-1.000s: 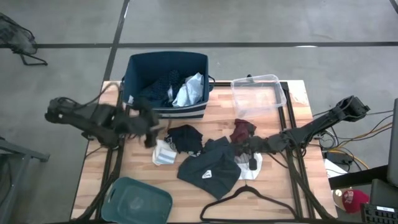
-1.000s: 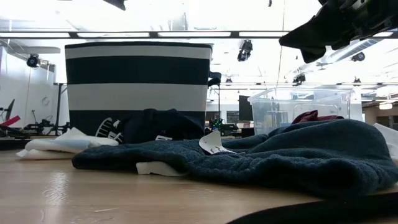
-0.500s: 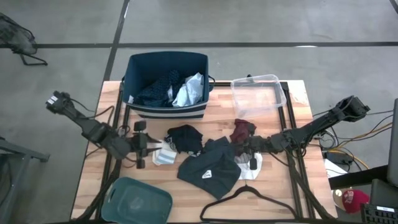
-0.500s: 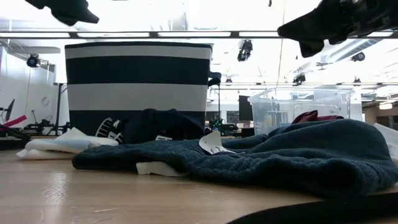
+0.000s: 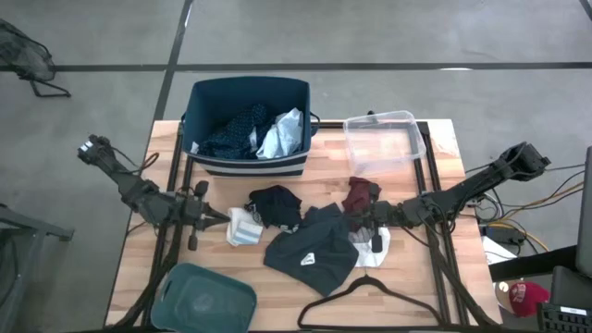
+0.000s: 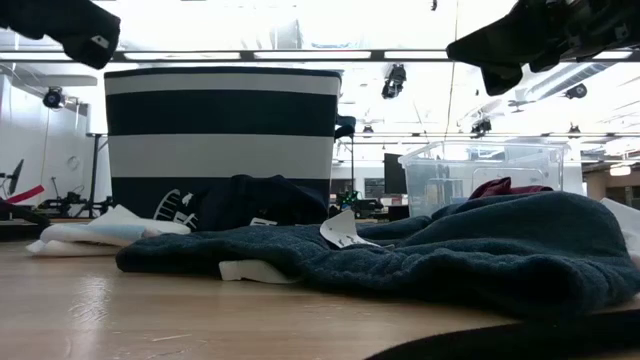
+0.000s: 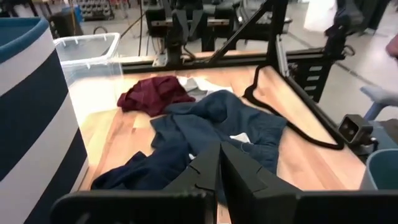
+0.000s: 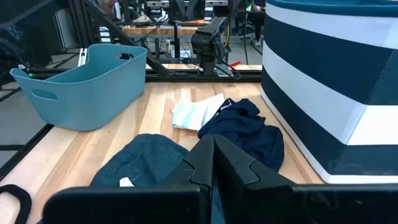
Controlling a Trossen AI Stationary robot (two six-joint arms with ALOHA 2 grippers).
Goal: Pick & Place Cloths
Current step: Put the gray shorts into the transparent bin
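Note:
Loose cloths lie mid-table: white-grey socks, a black-navy piece, a dark teal garment and a maroon piece. A light blue shirt and a navy patterned piece lie in the striped navy basket. My left gripper is shut and empty. It hangs high above the table, just left of the socks. My right gripper is shut and empty. It hangs in the air over the edge of the teal garment, next to the maroon piece.
A clear plastic tub stands at the far right and a teal tub at the near left corner. A black hanger lies at the near edge. Bare wood shows between the socks and the table's left edge.
My left gripper has drawn back from the striped basket toward the table's near edge. It now hangs beside the socks, lower in the low view than before. Its fingers have shut on nothing. The cloths have not moved.

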